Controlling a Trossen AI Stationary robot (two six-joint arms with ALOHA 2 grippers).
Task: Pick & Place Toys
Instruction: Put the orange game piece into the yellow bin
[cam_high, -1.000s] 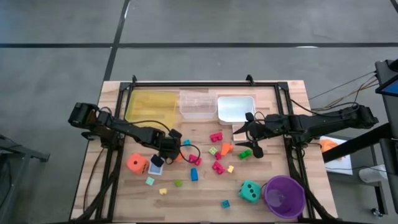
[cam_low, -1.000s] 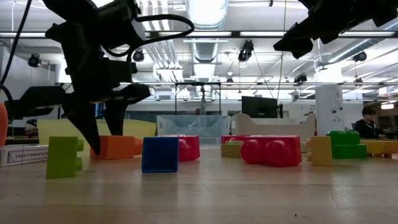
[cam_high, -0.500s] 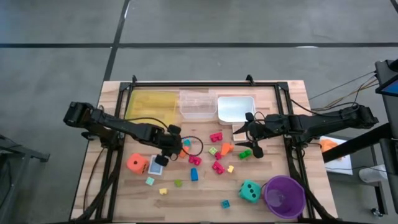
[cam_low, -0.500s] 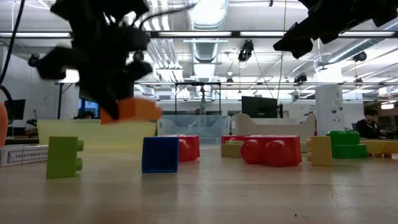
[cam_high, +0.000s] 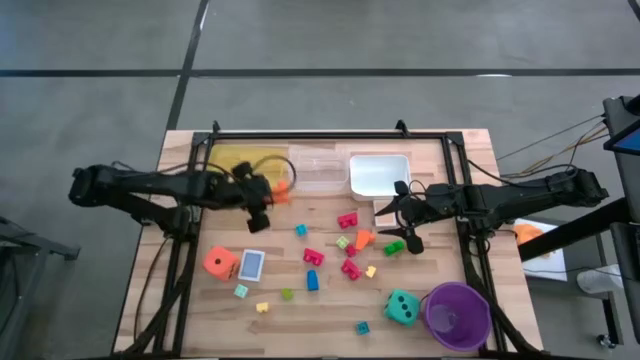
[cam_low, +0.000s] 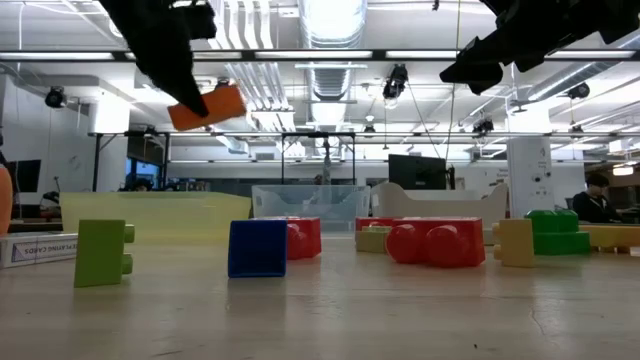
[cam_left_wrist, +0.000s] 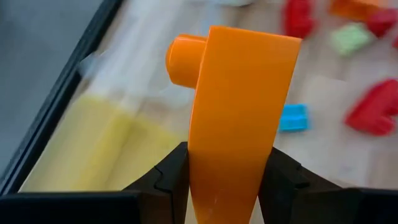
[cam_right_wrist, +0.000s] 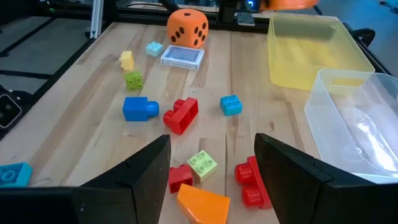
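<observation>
My left gripper (cam_high: 268, 190) is shut on an orange block (cam_high: 281, 188) and holds it in the air at the near right corner of the yellow tray (cam_high: 240, 165). The block also shows in the low view (cam_low: 207, 106) and the left wrist view (cam_left_wrist: 239, 106). My right gripper (cam_high: 403, 226) is open and empty above the table, just near of the white tray (cam_high: 380, 174). Small blocks (cam_high: 348, 245) lie loose on the table's middle, with an orange die (cam_high: 220, 263), a teal die (cam_high: 402, 307) and a card (cam_high: 251, 265). My left gripper pinches the orange block by its two broad flat sides (cam_left_wrist: 227, 177) between its two fingers (cam_left_wrist: 168, 180). The block's studded end (cam_left_wrist: 183, 59) sticks out past the fingertips. The fingers come slanting down from the table's left. The block is lifted clear of the table and hangs tilted.
A clear tray (cam_high: 318, 168) stands between the yellow and white trays along the far edge. A purple cup (cam_high: 457, 315) stands at the near right corner. An orange wedge block (cam_right_wrist: 202, 205) lies below my right gripper. Black rails (cam_high: 185, 250) run along the table's sides.
My left gripper has shut on the orange block beside the card, lifted it clear of the table and carried it up and toward the far edge, to the yellow tray's corner. The card has stayed on the table.
</observation>
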